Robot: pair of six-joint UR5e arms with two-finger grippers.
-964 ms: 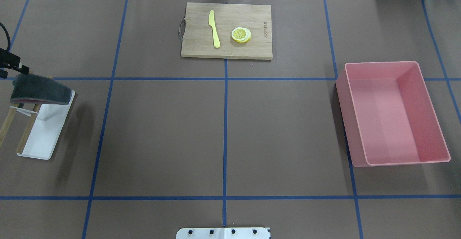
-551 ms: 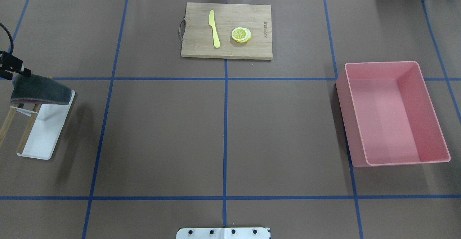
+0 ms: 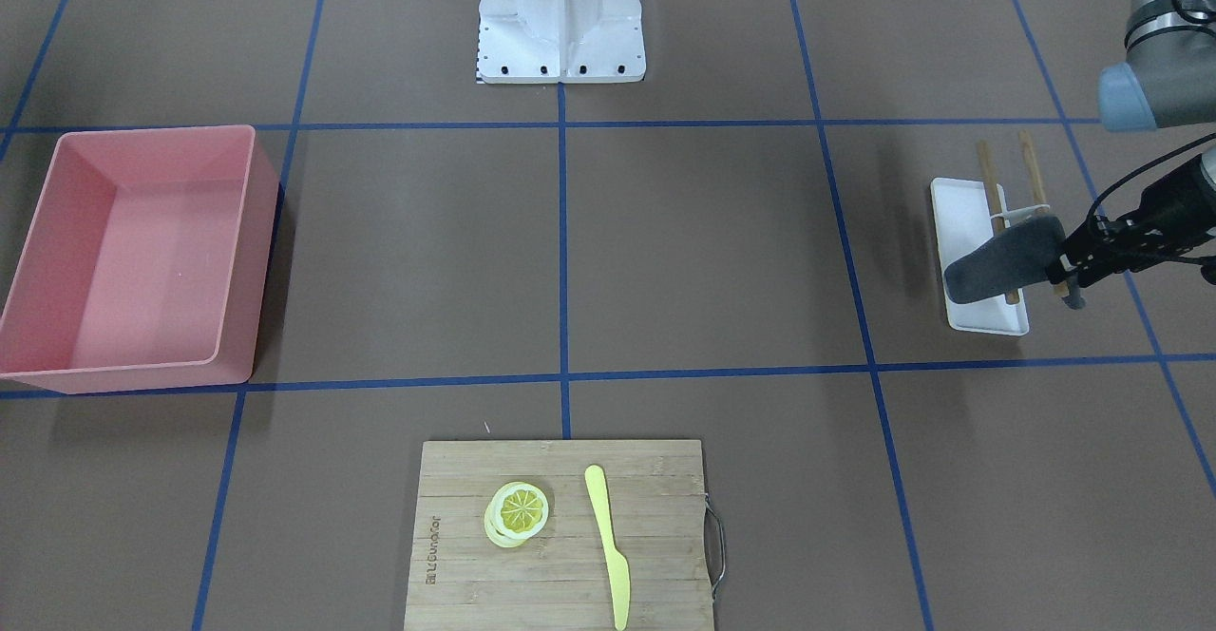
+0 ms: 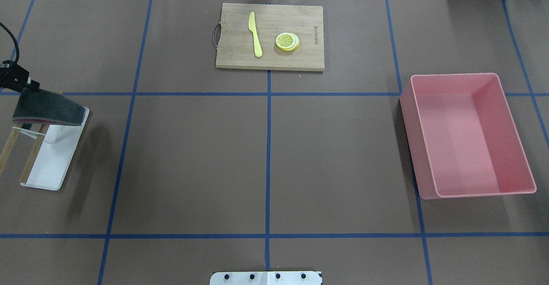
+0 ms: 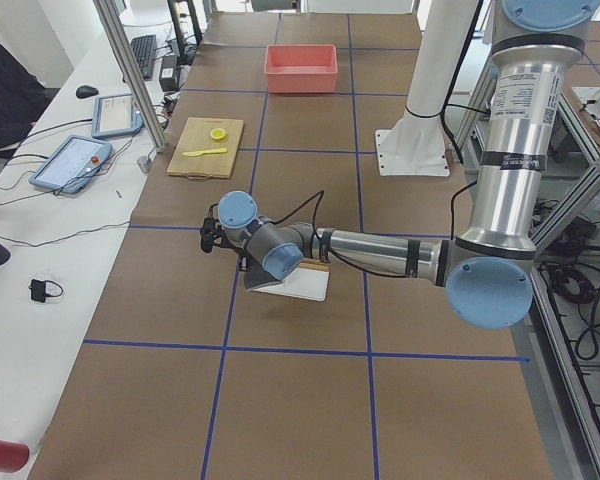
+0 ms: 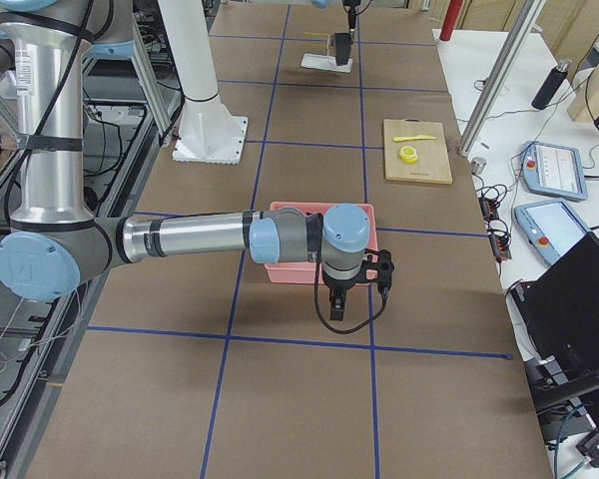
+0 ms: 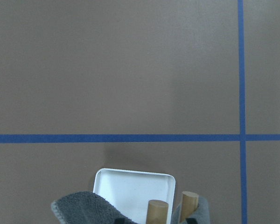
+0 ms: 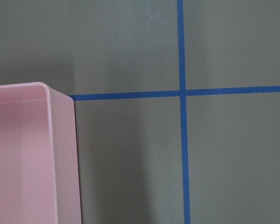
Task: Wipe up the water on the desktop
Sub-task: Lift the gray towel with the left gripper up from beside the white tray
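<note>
Desktop (image 4: 193, 160), brown w/ blue tape lines, stretches wide btw. white tray (image 4: 53, 160) at left edge and pink bin (image 4: 484, 195) at right. Grey cloth (image 4: 47, 107) drapes over wooden rack (image 4: 31, 158) on the tray. Left gripper (image 3: 1069, 279) is at the cloth's end; I cannot tell if it is clamped. Right gripper (image 6: 336, 309) hangs near a bin corner, fingers' state unclear. Far centre: cutting board (image 4: 240, 57) w/ knife (image 4: 255, 34) and lemon slices (image 4: 287, 41).

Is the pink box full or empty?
Empty. From overhead and from the front, the box shows only its bare pink floor and walls; nothing lies inside.
</note>
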